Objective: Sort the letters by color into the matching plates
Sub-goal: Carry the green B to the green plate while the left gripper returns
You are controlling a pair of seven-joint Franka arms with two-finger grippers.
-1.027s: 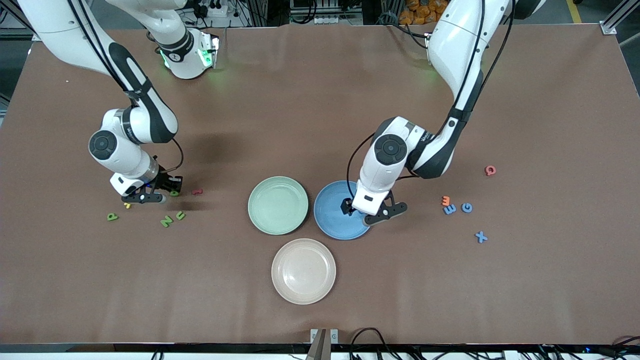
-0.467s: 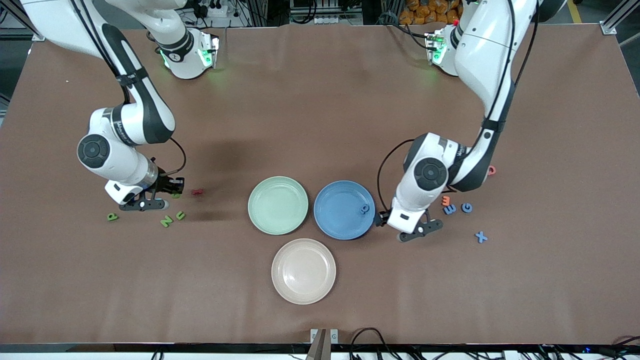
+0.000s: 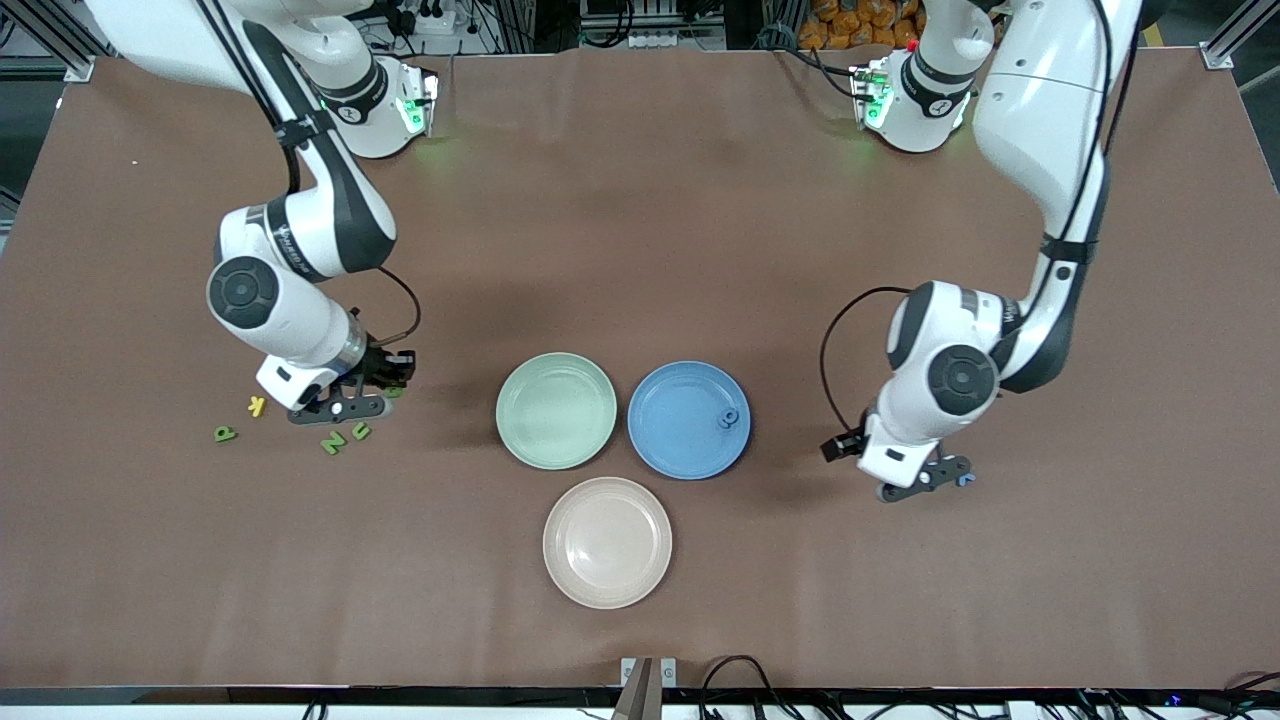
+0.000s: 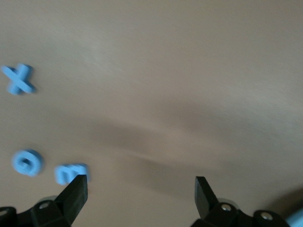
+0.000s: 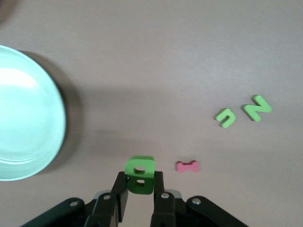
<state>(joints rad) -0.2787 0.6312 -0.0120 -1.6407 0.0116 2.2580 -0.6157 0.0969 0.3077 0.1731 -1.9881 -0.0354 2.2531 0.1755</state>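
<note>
Right gripper (image 5: 139, 191) has a green letter (image 5: 140, 173) pinched between its fingers, up over the table near the green plate (image 3: 556, 410). Left gripper (image 4: 140, 191) hangs fingers apart – nothing in them – over the blue letters (image 4: 27, 162). One blue letter (image 3: 730, 417) sits in the blue plate (image 3: 680, 425).

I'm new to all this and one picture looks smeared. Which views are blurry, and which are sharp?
Left wrist view: smeared, the blue letters streaked and soft. Right wrist view: crisp, with the green letter casting a shadow on the table. Front view: sharp, with soft arm shadows near the mint green plate.
</note>
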